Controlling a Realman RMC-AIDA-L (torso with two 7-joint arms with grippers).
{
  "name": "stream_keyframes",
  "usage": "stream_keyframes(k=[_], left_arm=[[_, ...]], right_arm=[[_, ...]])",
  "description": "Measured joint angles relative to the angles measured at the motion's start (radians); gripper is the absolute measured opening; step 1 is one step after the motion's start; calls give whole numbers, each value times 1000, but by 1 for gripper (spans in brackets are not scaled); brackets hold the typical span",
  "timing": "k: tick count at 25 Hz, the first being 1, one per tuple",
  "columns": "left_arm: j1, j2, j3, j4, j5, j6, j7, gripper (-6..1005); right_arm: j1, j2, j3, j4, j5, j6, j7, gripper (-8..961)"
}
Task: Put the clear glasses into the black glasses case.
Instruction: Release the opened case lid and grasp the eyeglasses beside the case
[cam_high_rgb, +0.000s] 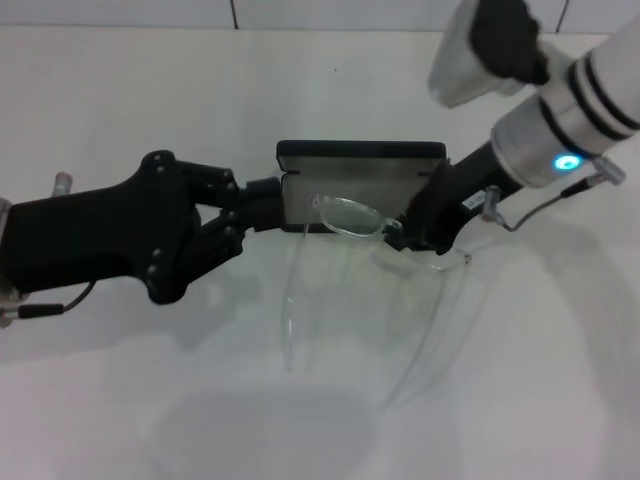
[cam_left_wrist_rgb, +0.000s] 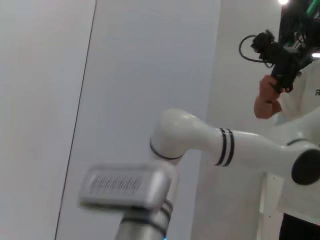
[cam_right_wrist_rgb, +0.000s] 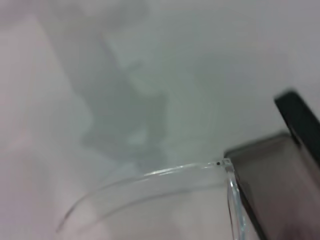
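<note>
Lowering the clear glasses (cam_high_rgb: 345, 215) towards the black glasses case (cam_high_rgb: 400, 185), by the look of it, with insertion not yet begun. Case open near the middle of the white worktop (cam_high_rgb: 120, 100), toward its far edge, lid raised at the back and grey lining showing. Left gripper (cam_high_rgb: 264, 197) reaching in from the left edge of the worktop and closed on nothing, in the air well above the case. Right gripper (cam_high_rgb: 405, 232) coming in from the far right corner, pinching the glasses at their bridge, just at the front right corner of the case. Lens tipped over the front wall of the case and partly above the lining; both thin arms spread wide and trailing out toward the near edge of the worktop, well outside the case. Left hinge corner visible in the right wrist view, hard against the case rim (cam_right_wrist_rgb: 265, 185).

Next move, as a judgement: folding or swinging those arms inward, then levelling the lens and sinking it onto the lining. Likely snag: an arm catching on the front wall.
</note>
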Motion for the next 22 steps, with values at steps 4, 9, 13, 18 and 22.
stream_keyframes(k=[4,9,13,18,22], left_arm=[[2,2,-1,-3,2,5,-7,113],[3,-10,-1,-5,-4,31,-3,38],[-9,-24,2,-6,-28,69,-3,39],[-39,-33,8,-6,-33,110,-19,41],[-46,-38,10,-6,-61,135,-25,42]], right_arm=[[-197,-6,34,-262,80,-36,-22,97],[-410,-7,108,-464,317,-64,-162,92],[-446,-8,172,-383,540,-129,-324,87],[-378,-9,251,-121,714,-264,-491,81],[-312,-11,279,32,729,-319,-563,77]])
